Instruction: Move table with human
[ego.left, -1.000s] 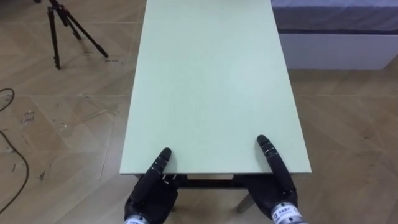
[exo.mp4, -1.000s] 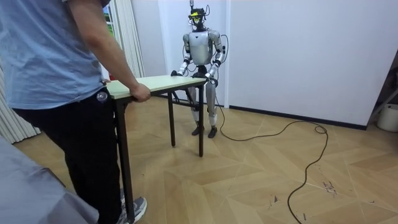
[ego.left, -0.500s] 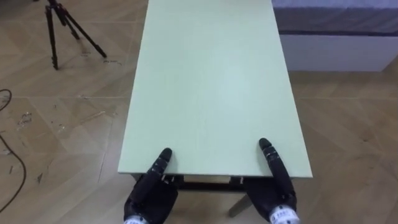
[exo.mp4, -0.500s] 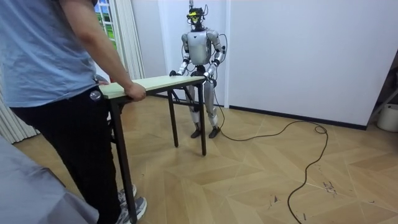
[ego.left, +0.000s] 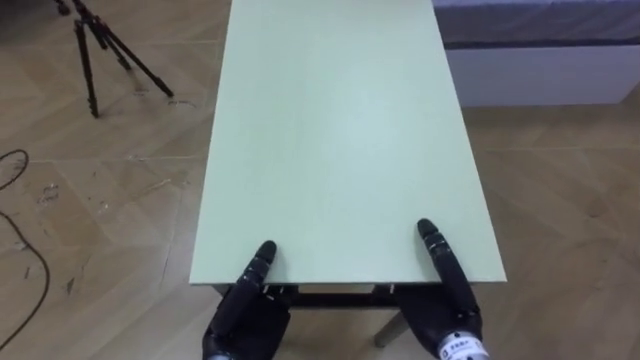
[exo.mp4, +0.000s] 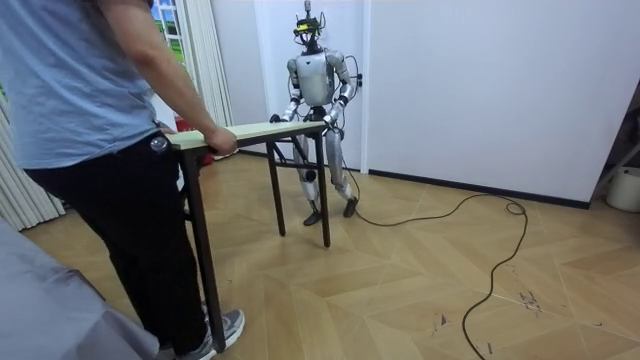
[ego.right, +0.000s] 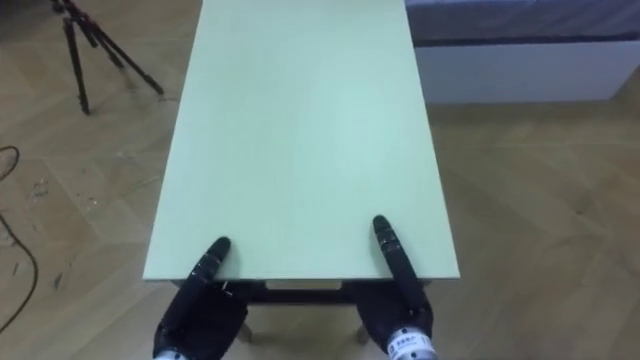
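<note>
Mostly tucked away under the near edge of the pale green table (ego.left: 340, 130): the left hand (ego.left: 245, 318) at the near left corner and the right hand (ego.left: 447, 312) at the near right corner. Cannot tell whether either is clamped on that edge or merely spread beneath it. Visible of each: a dark palm below the edge and a thumb laid straight on the tabletop, pointing toward the far end. Wrists cut off at the bottom of the eye views, the table's far edge at the top.

In the room view, standing at one short end of the table, close to a white wall, both arms bent down to the tabletop. At the opposite short end, a person (exo.mp4: 90, 120) in a light blue shirt and dark trousers, head out of frame, with the person's hand (exo.mp4: 222, 145) curled over the table's edge. Hard to make out whether the table's legs touch the wooden floor.

Off the far left corner, a black tripod (ego.left: 105, 45) on the floor, apart from the table. Off the far right corner, a low white-sided piece of furniture (ego.left: 540, 75) with a grey top, near the long right edge. Behind the person, pale curtains (exo.mp4: 205, 70).
</note>
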